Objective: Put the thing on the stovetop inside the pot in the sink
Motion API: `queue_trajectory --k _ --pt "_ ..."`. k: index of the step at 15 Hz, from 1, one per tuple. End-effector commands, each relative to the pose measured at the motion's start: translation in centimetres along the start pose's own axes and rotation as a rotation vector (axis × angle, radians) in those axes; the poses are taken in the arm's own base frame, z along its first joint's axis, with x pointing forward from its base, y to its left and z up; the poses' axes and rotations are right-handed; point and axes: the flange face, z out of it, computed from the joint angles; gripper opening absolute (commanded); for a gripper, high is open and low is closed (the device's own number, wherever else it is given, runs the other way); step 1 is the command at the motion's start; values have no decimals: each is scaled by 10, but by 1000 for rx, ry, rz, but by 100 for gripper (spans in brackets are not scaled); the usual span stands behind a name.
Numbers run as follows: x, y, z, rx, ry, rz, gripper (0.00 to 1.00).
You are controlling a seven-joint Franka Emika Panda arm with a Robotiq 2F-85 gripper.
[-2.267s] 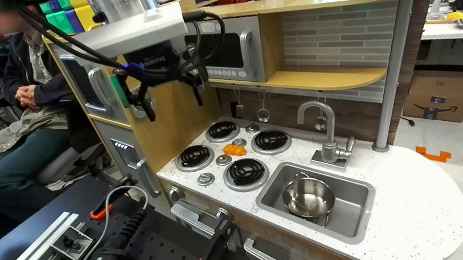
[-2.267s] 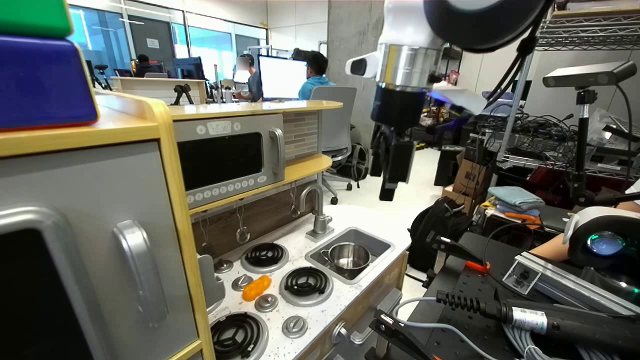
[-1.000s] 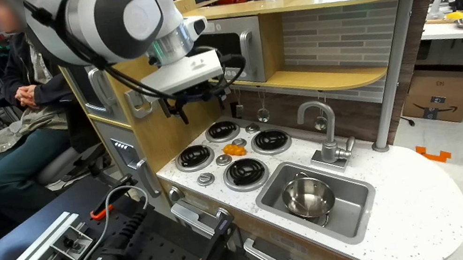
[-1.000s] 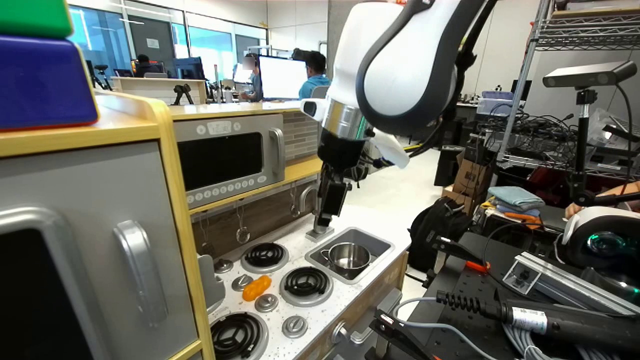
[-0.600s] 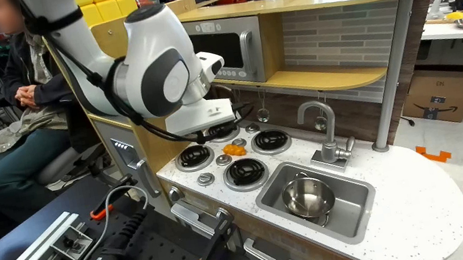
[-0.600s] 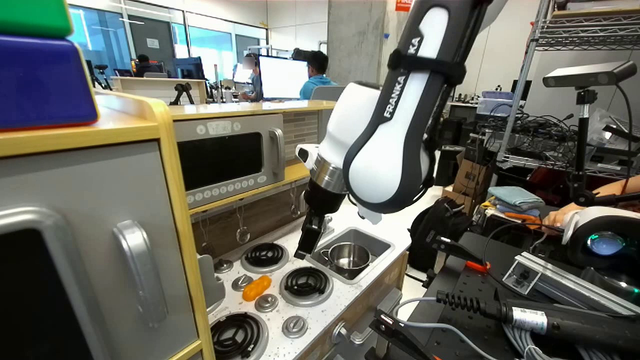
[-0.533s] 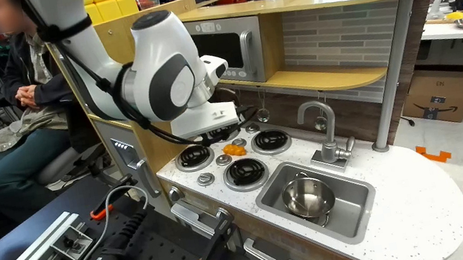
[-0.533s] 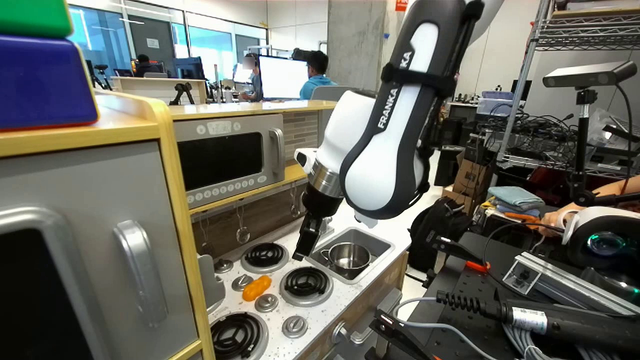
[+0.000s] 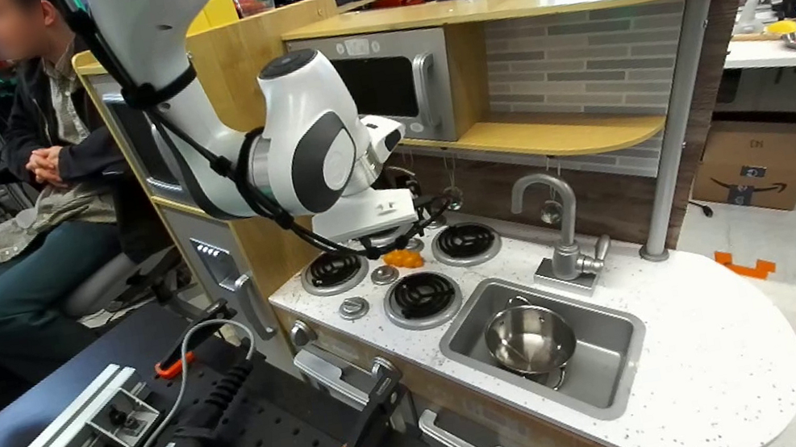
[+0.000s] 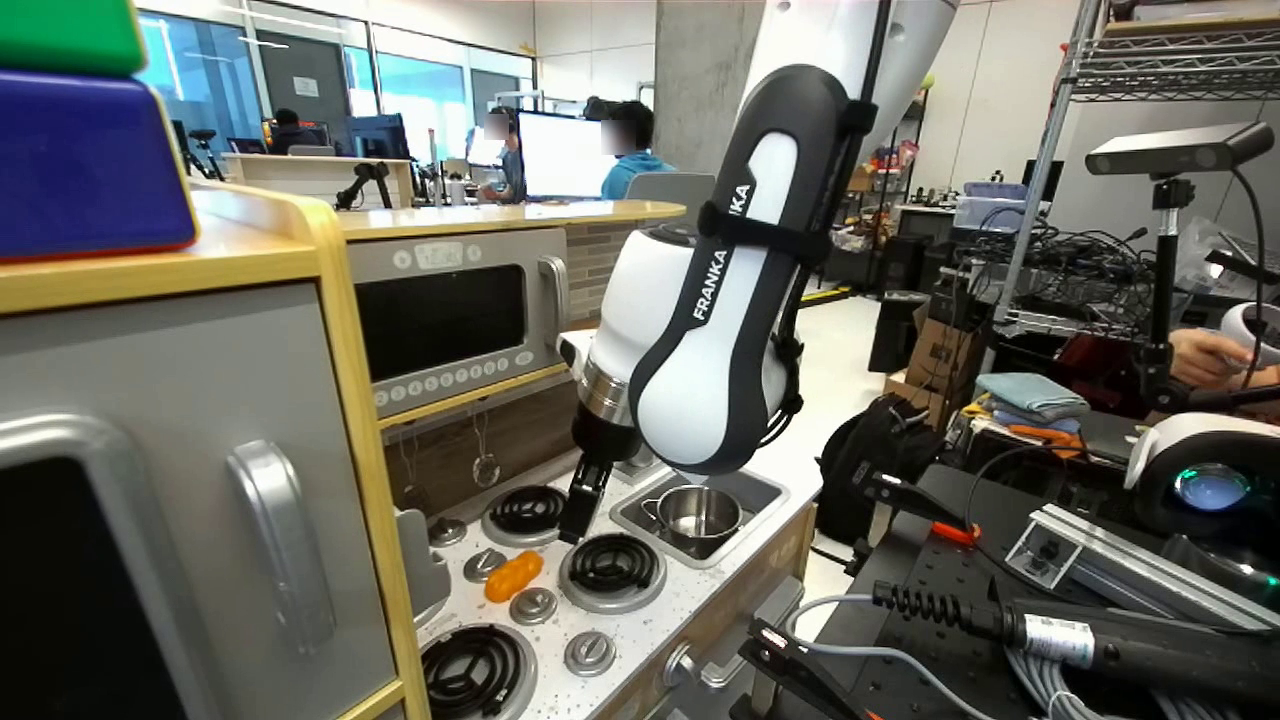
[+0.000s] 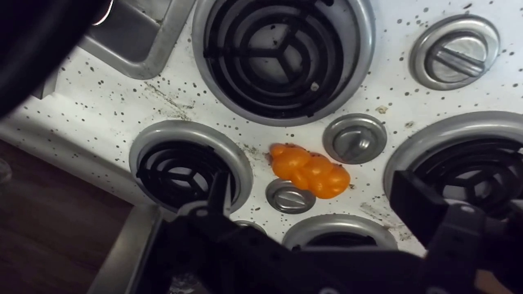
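Between the spread fingers [image 11: 412, 204] of the gripper [image 11: 312, 179], as the wrist view had it, lay the orange thing [image 11: 308, 169], glossy and lumpy, a cluster of rounded lobes. The gripper was released, its fingers standing wide apart, with bare white showing between each of them and the lobes. In an exterior view a gap parted the orange thing from the dark fingertips [image 10: 575, 525]; it rested on the stovetop [image 11: 404, 100], and how high they hung above it could not be told. Just beside it, to either side, sat ridged silver-grey knobs [image 11: 354, 139]; its edge overlapped one in the wrist view, though contact could not be made out. The surface there was white, freckled with dark specks and a few brownish smudges. Also in that view, both fingertips overlapped round burners [image 11: 184, 173], black coils in smooth silver rims.

Well apart from the gripper, the sink [image 9: 605, 351] was let into the same speckled white, a rectangular basin of dull grey metal with rounded corners. Inside it sat the pot [image 9: 531, 339], round, mouth upward, of shiny steel with loop handles. Beside the basin rose the faucet [image 9: 570, 222], a matte silver curve. Higher than the gripper, toward the back, ran a shelf [image 9: 554, 134] of yellowish wood before grey brick-pattern tiles [image 9: 581, 52].
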Motion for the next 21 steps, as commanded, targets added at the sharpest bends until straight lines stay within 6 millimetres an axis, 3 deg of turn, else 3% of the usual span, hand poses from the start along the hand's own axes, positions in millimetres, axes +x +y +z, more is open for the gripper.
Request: queue_trajectory --k 1,5,10,14,21 --pt "5 11 -1 -23 -41 -99 100" --pt "28 14 19 -74 -123 -234 100" --pt "42 -25 62 -56 0 -24 100" --pt "41 -37 95 -69 58 71 100" --pt "59 -37 113 -94 125 119 100"
